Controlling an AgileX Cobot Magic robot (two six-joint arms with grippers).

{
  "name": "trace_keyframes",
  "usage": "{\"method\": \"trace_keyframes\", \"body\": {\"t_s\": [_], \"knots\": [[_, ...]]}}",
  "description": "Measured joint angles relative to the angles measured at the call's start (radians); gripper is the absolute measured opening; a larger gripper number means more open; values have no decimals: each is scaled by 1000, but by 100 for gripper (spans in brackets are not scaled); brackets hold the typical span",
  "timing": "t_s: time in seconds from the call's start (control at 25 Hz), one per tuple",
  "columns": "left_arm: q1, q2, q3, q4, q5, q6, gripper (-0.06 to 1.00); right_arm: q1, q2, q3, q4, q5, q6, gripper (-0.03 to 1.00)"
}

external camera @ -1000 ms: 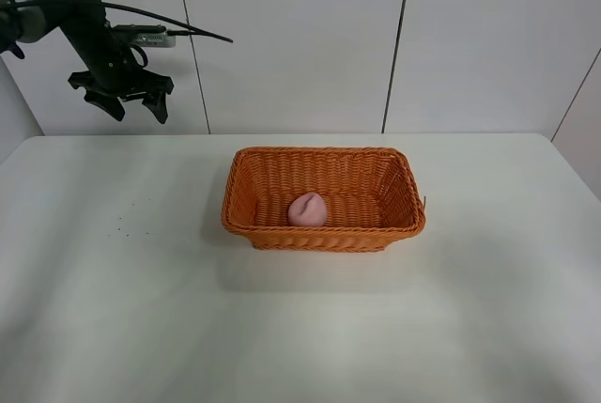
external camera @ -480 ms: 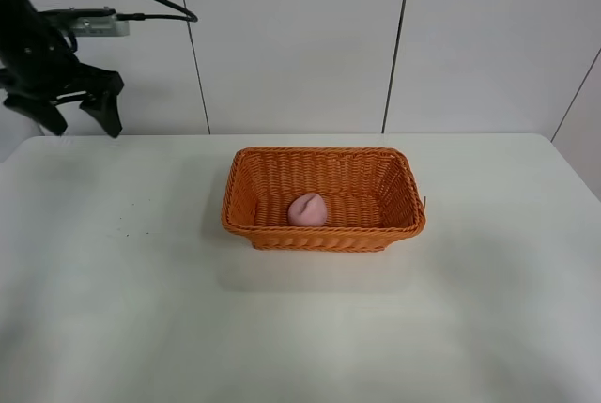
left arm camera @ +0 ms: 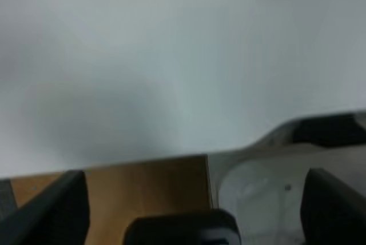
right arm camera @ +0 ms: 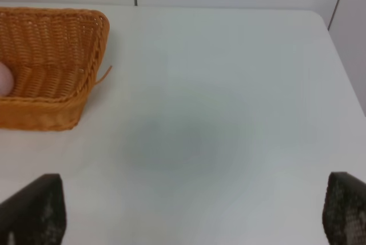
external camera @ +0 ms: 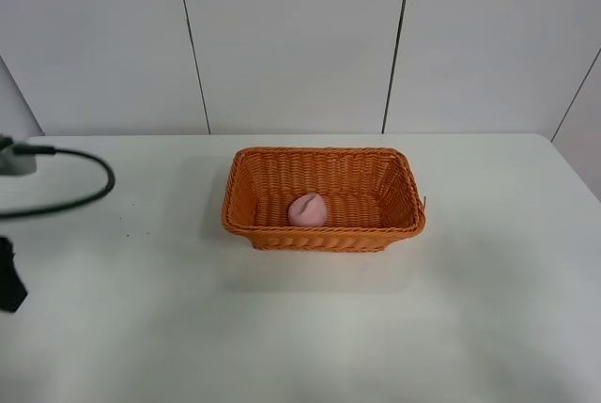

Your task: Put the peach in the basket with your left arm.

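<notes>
The pale-pink peach (external camera: 307, 209) lies inside the orange wicker basket (external camera: 324, 234) at the table's middle, toward its left end. A sliver of the peach (right arm camera: 4, 78) and the basket's end (right arm camera: 54, 105) show in the right wrist view. My left gripper (left arm camera: 194, 208) is open and empty, its dark fingertips (left arm camera: 57, 211) wide apart over the table's edge, far left of the basket. Only a black part of the left arm (external camera: 9, 276) and its cable (external camera: 66, 201) show at the exterior view's left edge. My right gripper (right arm camera: 189, 213) is open and empty, right of the basket.
The white table (external camera: 488, 309) spreads around the basket. Panelled white walls (external camera: 291, 37) stand behind it. The left wrist view shows the table's edge with a wooden surface (left arm camera: 143, 185) and a white rounded part (left arm camera: 257, 193) below it.
My left arm has swung from high at the back left forward and out past the left edge of view. The peach and basket have not moved.
</notes>
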Motion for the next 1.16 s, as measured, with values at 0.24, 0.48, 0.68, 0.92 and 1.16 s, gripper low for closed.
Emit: {"method": "trace_keyframes", "body": {"t_s": [0.24, 0.48, 0.68, 0.92, 1.16], "knots": [[0, -344, 221, -4, -72, -1, 78, 0, 0, 0, 0, 0, 0, 69], [0, -652, 233, -15, -84, 0, 78, 0, 0, 0, 0, 0, 0, 69], [0, -851, 233, -15, -84, 0, 78, 0, 0, 0, 0, 0, 0, 69], [0, -985, 233, -17, -83, -2, 78, 0, 0, 0, 0, 0, 0, 69], [0, -985, 233, -17, -83, -7, 78, 0, 0, 0, 0, 0, 0, 69]]}}
